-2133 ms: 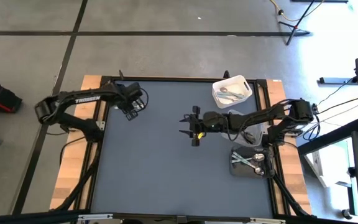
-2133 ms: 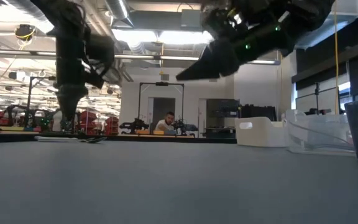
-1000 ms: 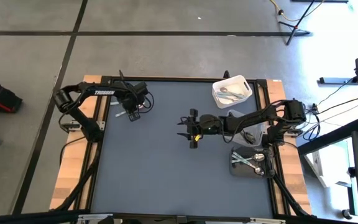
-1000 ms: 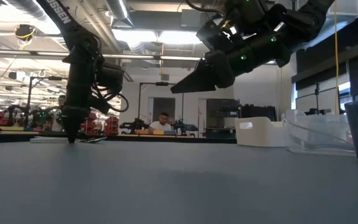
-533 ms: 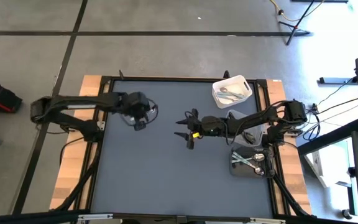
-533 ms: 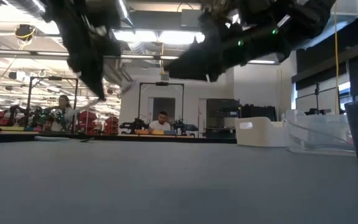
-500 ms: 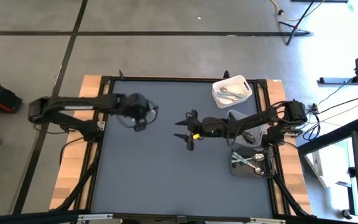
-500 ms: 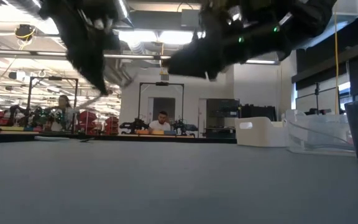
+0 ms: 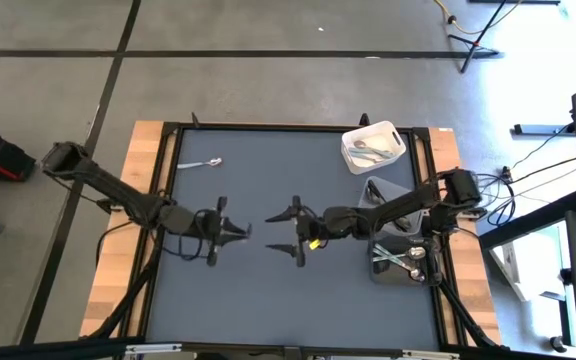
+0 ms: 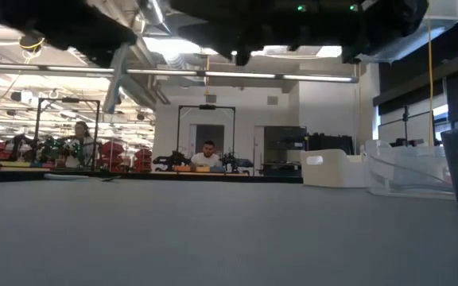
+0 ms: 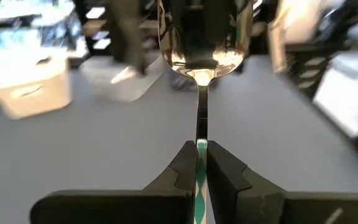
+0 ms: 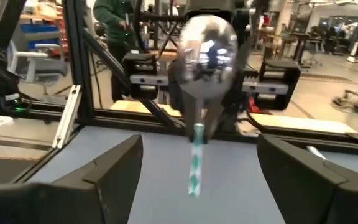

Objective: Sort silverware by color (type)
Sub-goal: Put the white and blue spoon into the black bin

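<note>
Gripping a shiny spoon (image 11: 200,43) by its handle, the left pincer (image 9: 230,232) hovers above the middle of the grey surface (image 9: 268,290), its two fingers (image 11: 185,163) pressed tight on the thin stem while the bowl juts forward toward the other arm. Directly facing it, tip to tip and just apart, the right pincer (image 9: 286,231) holds its fingers (image 12: 114,168) spread wide with nothing between them; in its wrist view the spoon's bowl fills the gap ahead. Behind the right pincer, along its own arm, a white bin (image 9: 374,146) at the surface's far corner contains a few silver spoons (image 9: 368,150), and a dark tray (image 9: 405,261) beside the arm's base holds more spoons (image 9: 400,257). One loose spoon (image 9: 203,163) lies on the surface well behind the left pincer, near the far edge. In the low view, people (image 10: 206,156) sit in the workshop beyond.
</note>
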